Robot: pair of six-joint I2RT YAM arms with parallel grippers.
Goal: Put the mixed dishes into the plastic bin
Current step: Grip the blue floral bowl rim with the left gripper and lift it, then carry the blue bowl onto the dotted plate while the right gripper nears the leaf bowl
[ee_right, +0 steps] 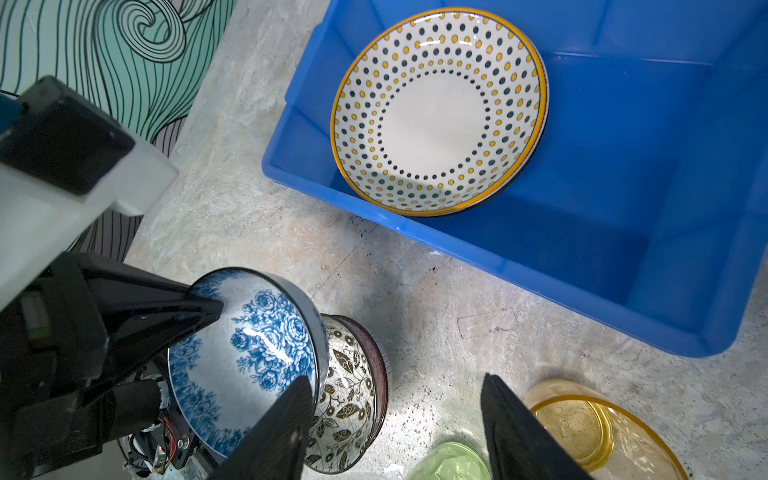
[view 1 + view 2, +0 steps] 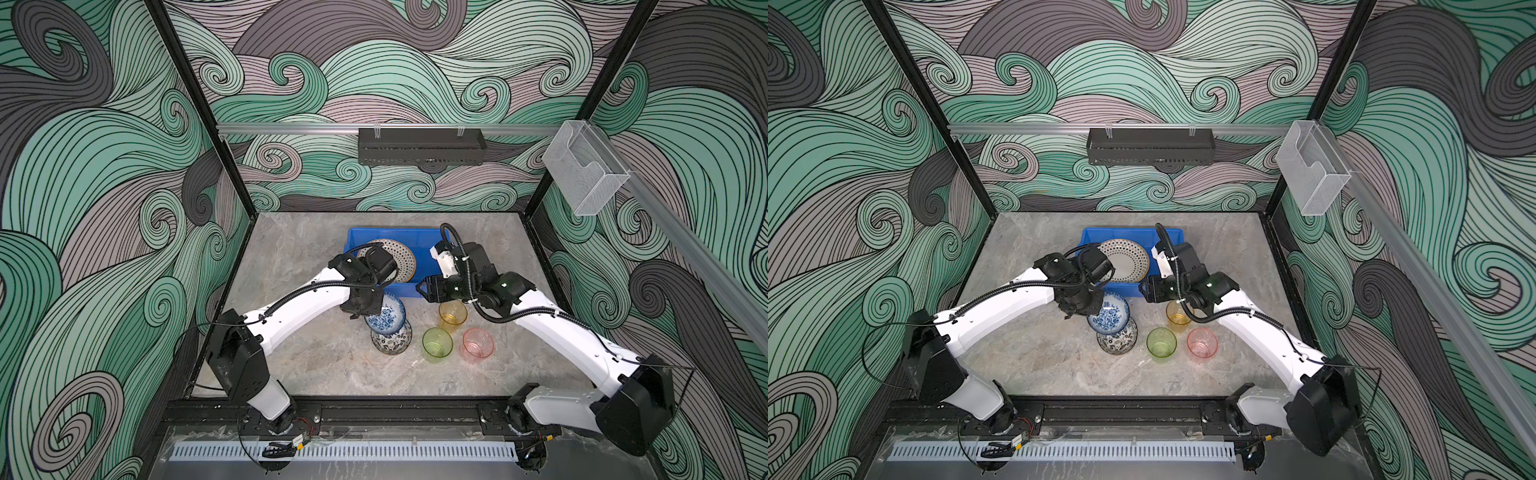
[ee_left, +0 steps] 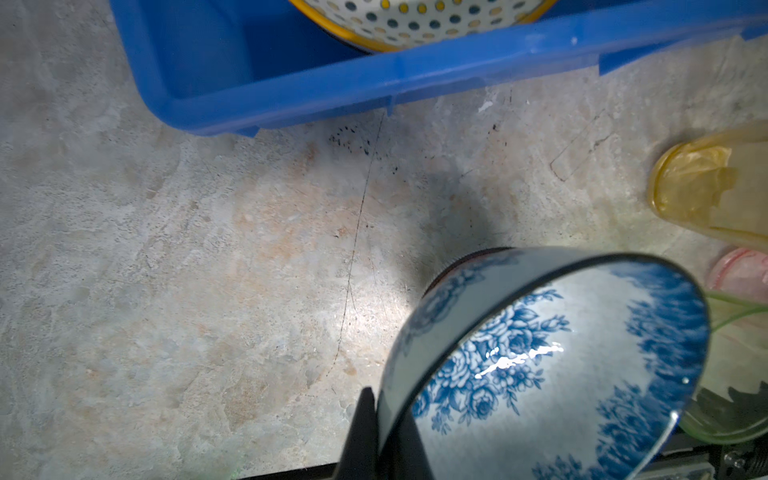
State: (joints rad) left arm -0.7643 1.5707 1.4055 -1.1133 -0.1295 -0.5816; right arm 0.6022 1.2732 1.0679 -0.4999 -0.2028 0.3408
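The blue-floral bowl (image 2: 388,316) (image 3: 561,365) hangs tilted just above a leaf-patterned bowl (image 2: 392,343) (image 1: 353,395), and my left gripper (image 3: 386,399) is shut on its rim. The blue plastic bin (image 2: 419,241) (image 1: 623,166) stands behind them with a dotted plate (image 2: 401,253) (image 1: 436,112) lying inside. My right gripper (image 1: 397,377) (image 2: 422,289) hovers open and empty at the bin's near edge, between the bowls and the orange cup (image 2: 453,316) (image 1: 590,432). A green cup (image 2: 437,344) and a pink cup (image 2: 478,344) stand upright nearer the front.
A long black perforated tray (image 2: 422,146) hangs on the back rail and a clear holder (image 2: 586,170) on the right wall. Patterned walls close in the table on three sides. The bin's right half holds nothing.
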